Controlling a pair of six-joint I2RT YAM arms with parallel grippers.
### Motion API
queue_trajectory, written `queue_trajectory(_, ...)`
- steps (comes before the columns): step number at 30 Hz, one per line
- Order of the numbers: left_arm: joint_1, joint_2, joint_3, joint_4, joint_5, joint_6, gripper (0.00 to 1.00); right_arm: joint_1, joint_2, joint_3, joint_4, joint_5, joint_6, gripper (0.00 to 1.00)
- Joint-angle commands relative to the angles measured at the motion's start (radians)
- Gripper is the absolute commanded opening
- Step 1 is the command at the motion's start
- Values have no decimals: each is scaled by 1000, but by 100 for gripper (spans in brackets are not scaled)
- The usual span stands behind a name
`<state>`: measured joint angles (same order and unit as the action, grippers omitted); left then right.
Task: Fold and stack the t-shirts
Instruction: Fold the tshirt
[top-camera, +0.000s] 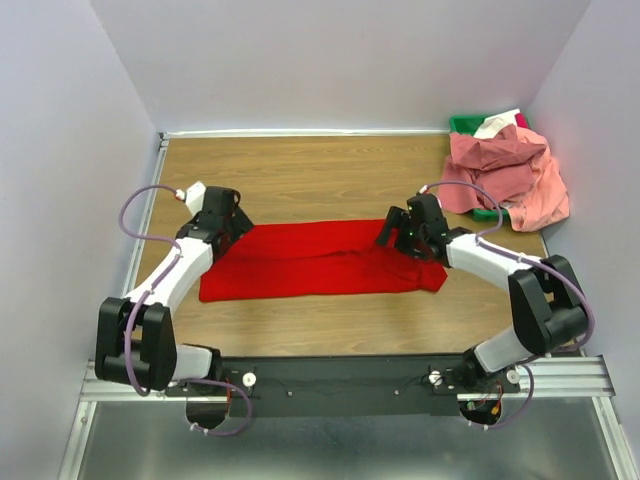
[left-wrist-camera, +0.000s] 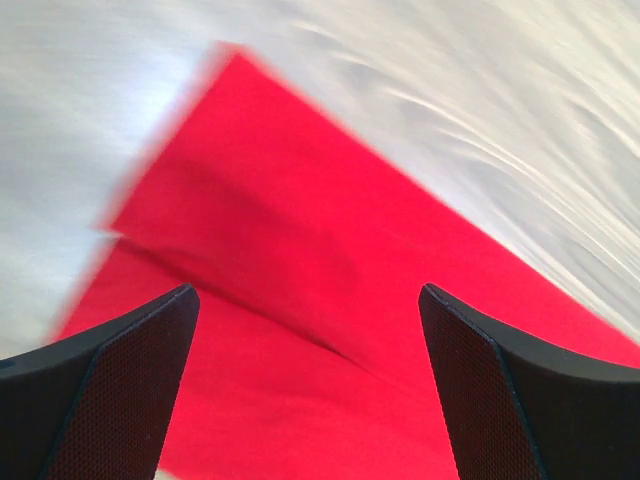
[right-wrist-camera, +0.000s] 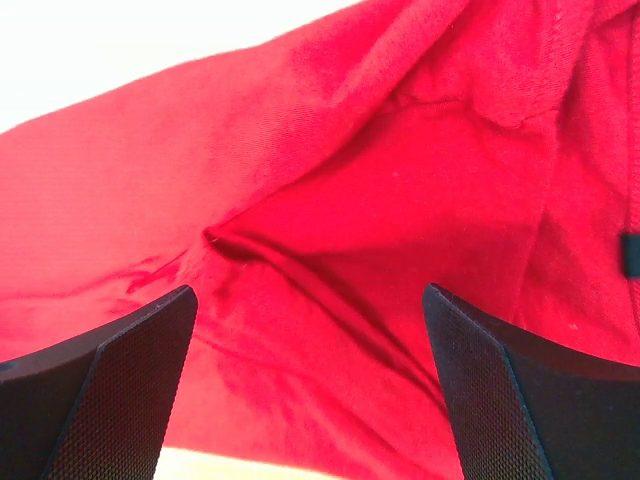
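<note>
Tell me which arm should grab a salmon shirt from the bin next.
Right, most likely. The right gripper is open and nearest the salmon shirts heaped on the green bin in the far right corner. The left gripper, also open, is over the far end of the red shirt.

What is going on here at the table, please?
The robot is working on a red t-shirt, which lies on the table folded into a long strip. The left hand is at its left end and the right hand near its right end, both open and holding nothing. A heap of pink shirts is draped over the green bin in the far right corner.
</note>
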<state>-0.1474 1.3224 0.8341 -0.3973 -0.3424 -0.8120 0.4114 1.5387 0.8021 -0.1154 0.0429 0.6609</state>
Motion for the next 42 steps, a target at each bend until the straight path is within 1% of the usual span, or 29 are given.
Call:
queue_trajectory(1, -101, 14, 19, 110, 101, 66, 98, 4, -75, -14, -53, -8, -1, 100)
queue_trajectory(2, -136, 49, 19, 132, 130, 69, 99, 4, -81, -23, -59, -12, 2, 100)
queue_trajectory(4, -162, 111, 22, 153, 161, 85, 99, 4, -92, -33, -64, -6, 3, 100)
queue_trajectory(6, -178, 153, 36, 161, 163, 86, 98, 3, -88, -49, -73, 8, 3, 100)
queue_trajectory(9, -181, 220, 39, 182, 189, 93, 98, -8, -39, -46, -76, 9, 9, 100)
queue_trajectory(11, -184, 254, 27, 192, 200, 93, 98, -20, 33, -31, -78, 2, 9, 100)
queue_trajectory(14, -193, 271, 8, 206, 206, 88, 98, -49, 119, 46, -78, -12, -10, 100)
queue_trajectory(15, -195, 271, -9, 204, 207, 85, 98, -55, 180, 71, -76, -21, -26, 100)
queue_trajectory(16, -205, 267, -21, 204, 207, 80, 98, -68, 210, 132, -76, -32, -35, 100)
queue_trajectory(18, -218, 242, -65, 212, 217, 71, 98, -77, 276, 199, -78, -37, -75, 100)
queue_trajectory(19, -225, 233, -81, 218, 223, 62, 98, -82, 341, 241, -78, -37, -90, 100)
queue_trajectory(20, -253, 222, -95, 219, 239, 59, 98, -85, 374, 320, -78, -67, -110, 100)
queue_trajectory(23, -319, 181, -147, 224, 263, 30, 98, -86, 509, 463, -78, -80, -191, 100)
queue_trajectory(24, -378, 164, -170, 225, 272, 22, 98, -85, 549, 565, -84, -86, -214, 100)
queue_trajectory(26, -440, 153, -184, 222, 308, 7, 98, -85, 644, 661, -92, -129, -259, 100)
queue_trajectory(27, -498, 138, -200, 222, 324, -4, 98, -85, 675, 751, -96, -146, -286, 100)
queue_trajectory(28, -527, 126, -210, 229, 374, -16, 98, -85, 740, 810, -99, -149, -299, 100)
queue_trajectory(29, -559, 100, -217, 241, 393, -38, 98, -85, 773, 862, -102, -156, -308, 100)
queue_trajectory(30, -636, 87, -227, 261, 408, -42, 98, -86, 805, 978, -107, -197, -326, 100)
queue_trajectory(31, -667, 77, -227, 262, 420, -44, 98, -83, 845, 1038, -116, -219, -337, 100)
queue_trajectory(32, -701, 58, -213, 258, 445, -30, 99, -83, 918, 1099, -154, -239, -348, 100)
queue_trajectory(33, -727, 45, -210, 255, 454, -29, 98, -83, 957, 1173, -155, -248, -356, 100)
queue_trajectory(34, -780, 31, -204, 255, 470, -27, 99, -82, 991, 1289, -209, -253, -368, 100)
queue_trajectory(35, -805, -4, -198, 261, 480, -21, 99, -79, 1012, 1337, -233, -258, -380, 100)
queue_trajectory(37, -848, -43, -165, 294, 499, 2, 98, -77, 1035, 1379, -270, -241, -406, 100)
queue_trajectory(39, -883, -94, -121, 296, 470, 31, 98, -74, 1017, 1399, -285, -212, -408, 100)
queue_trajectory(41, -883, -118, -99, 267, 381, 57, 99, -66, 960, 1378, -287, -180, -425, 100)
queue_trajectory(42, -874, -126, -74, 226, 347, 54, 99, -56, 919, 1366, -291, -135, -434, 100)
